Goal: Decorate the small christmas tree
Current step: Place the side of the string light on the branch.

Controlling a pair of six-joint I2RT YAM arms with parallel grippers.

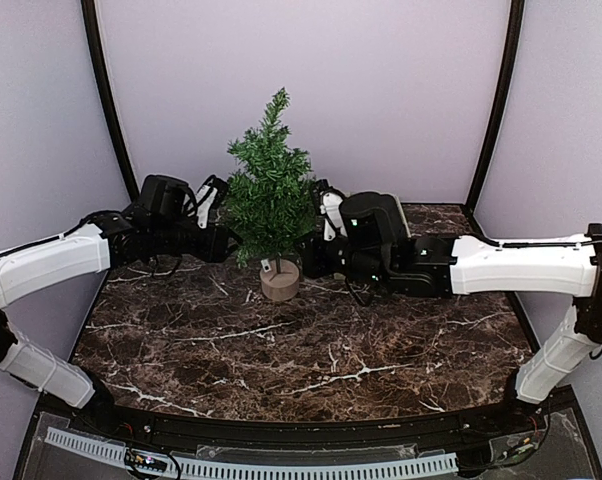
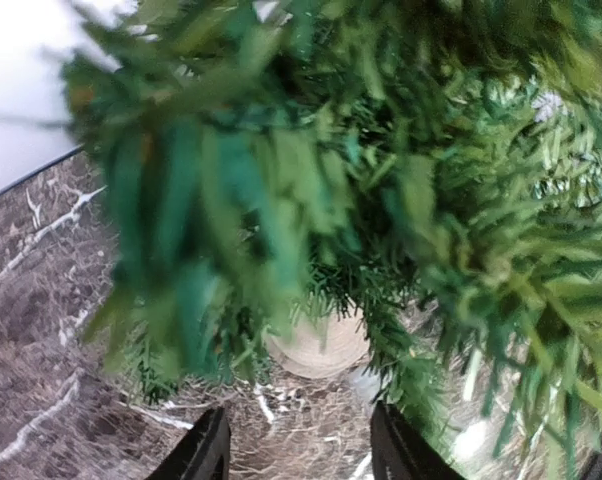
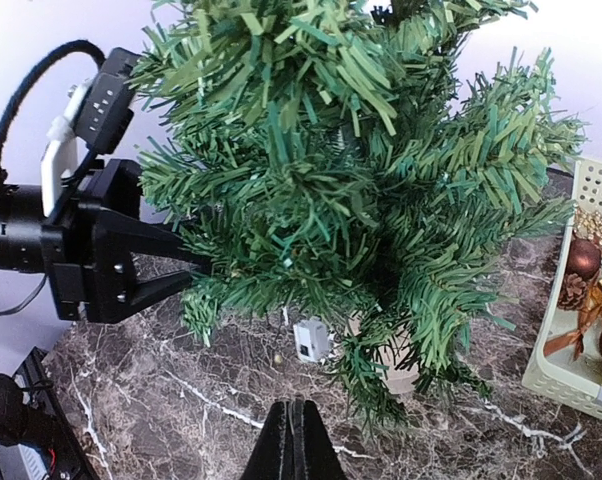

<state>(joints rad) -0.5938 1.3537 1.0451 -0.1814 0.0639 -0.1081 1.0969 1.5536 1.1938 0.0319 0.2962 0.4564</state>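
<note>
Pale lilac walls (image 1: 381, 100) are seen behind a dark, white-veined marble table (image 1: 281, 350). Two white-and-black arms are stretched in from the left and right edges and are brought together at the small christmas tree (image 1: 271, 190). The tree is stood upright near the far edge, about midway between the side edges, on its round tan base (image 1: 280, 282). A cream slotted basket (image 3: 561, 330) is set on the table near the tree, and brown baubles (image 3: 584, 257) are held in it. The left gripper (image 3: 186, 268) is pushed among the lower branches with its jaws clearly parted, and nothing is seen between them. The right gripper (image 3: 292, 435) is pressed fully closed and empty, just short of the foliage. A small white tag (image 3: 311, 340) is seen by the trunk.
</note>
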